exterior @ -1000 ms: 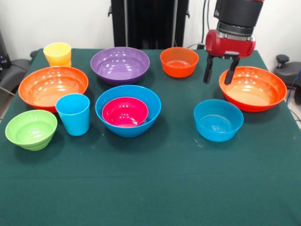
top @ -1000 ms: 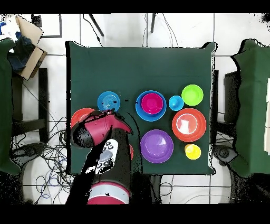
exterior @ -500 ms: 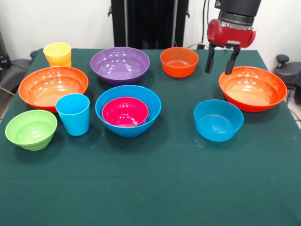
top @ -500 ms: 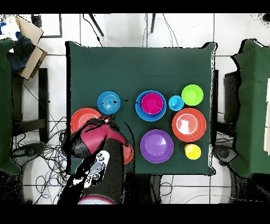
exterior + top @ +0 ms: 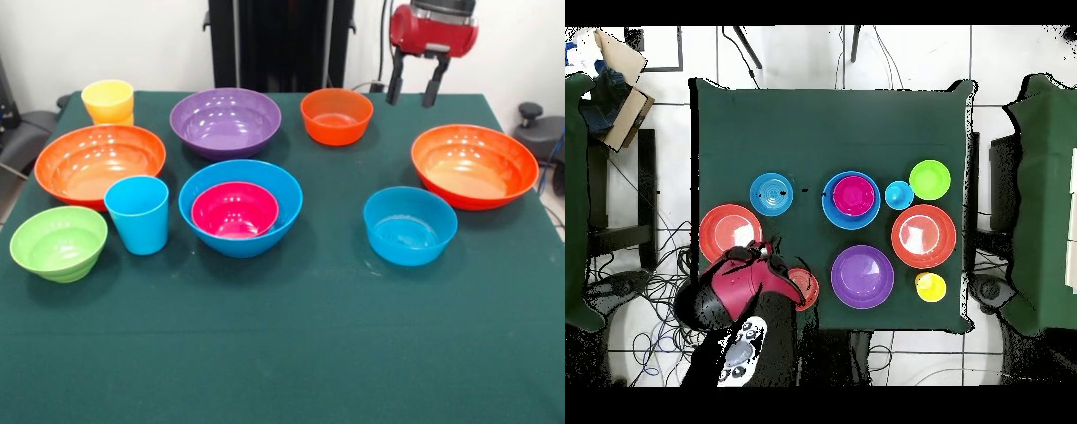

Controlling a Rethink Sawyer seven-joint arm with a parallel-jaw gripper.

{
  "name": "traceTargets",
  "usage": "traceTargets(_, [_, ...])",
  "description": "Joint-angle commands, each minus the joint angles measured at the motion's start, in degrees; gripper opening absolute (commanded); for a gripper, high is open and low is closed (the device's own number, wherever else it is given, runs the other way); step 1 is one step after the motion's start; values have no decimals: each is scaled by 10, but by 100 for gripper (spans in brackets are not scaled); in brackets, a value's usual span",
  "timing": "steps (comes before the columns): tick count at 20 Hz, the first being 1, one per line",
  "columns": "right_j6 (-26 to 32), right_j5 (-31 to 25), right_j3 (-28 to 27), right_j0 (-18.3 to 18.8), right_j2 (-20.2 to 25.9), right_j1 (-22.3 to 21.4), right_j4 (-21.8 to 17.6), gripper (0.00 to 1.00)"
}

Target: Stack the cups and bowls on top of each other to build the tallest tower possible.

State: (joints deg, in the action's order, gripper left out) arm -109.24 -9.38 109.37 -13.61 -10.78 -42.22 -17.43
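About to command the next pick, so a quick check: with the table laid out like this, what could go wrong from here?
1. The open gripper hangs empty above the table between the small orange plastic bowl and the large orange one nearest it; a straight descent might clip a rim.
2. The tower is only a small magenta plastic bowl nested in a large blue plastic bowl; nested bowls add little height.
3. The sky blue plastic tumbler stands close by that pile, so a wide approach could topple it.

No legible text or markings anywhere.
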Motion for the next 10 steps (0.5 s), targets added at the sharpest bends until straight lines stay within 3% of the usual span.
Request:
traceTargets(1, [-71,-5,43,4,48,-16,8,100])
traceTargets(6, [-97,43,5,-32,15,55,13,100])
traceTargets(10, [-135,69,-11,-77,-36,94,43,100])
